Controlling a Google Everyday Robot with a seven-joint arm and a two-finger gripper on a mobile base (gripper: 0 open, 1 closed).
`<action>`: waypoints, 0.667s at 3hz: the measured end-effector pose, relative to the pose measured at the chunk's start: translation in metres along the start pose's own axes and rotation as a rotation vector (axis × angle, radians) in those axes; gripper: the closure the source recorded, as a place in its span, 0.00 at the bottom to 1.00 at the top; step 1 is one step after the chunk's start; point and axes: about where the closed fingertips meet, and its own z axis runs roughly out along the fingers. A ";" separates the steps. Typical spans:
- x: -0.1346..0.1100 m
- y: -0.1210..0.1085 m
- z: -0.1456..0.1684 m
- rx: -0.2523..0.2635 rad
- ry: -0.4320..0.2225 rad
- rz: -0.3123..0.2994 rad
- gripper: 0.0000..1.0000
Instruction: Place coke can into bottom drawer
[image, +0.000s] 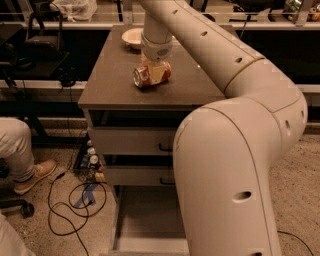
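Observation:
The coke can lies on its side over the brown cabinet top, silver top facing left. My gripper comes straight down from the arm onto it. A beige finger crosses the can's right half, and the gripper is still closing on the can. I cannot tell whether the can still touches the top. The bottom drawer is pulled out below the cabinet front, showing a plain flat floor, partly hidden by my arm.
A cream bowl sits at the back of the cabinet top. Two upper drawers with black handles are closed. Cables and small items lie on the floor at left. A person's leg and shoe are at far left.

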 end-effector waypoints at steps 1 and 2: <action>0.018 0.027 -0.021 0.030 -0.012 0.070 1.00; 0.057 0.090 -0.044 0.034 -0.012 0.218 1.00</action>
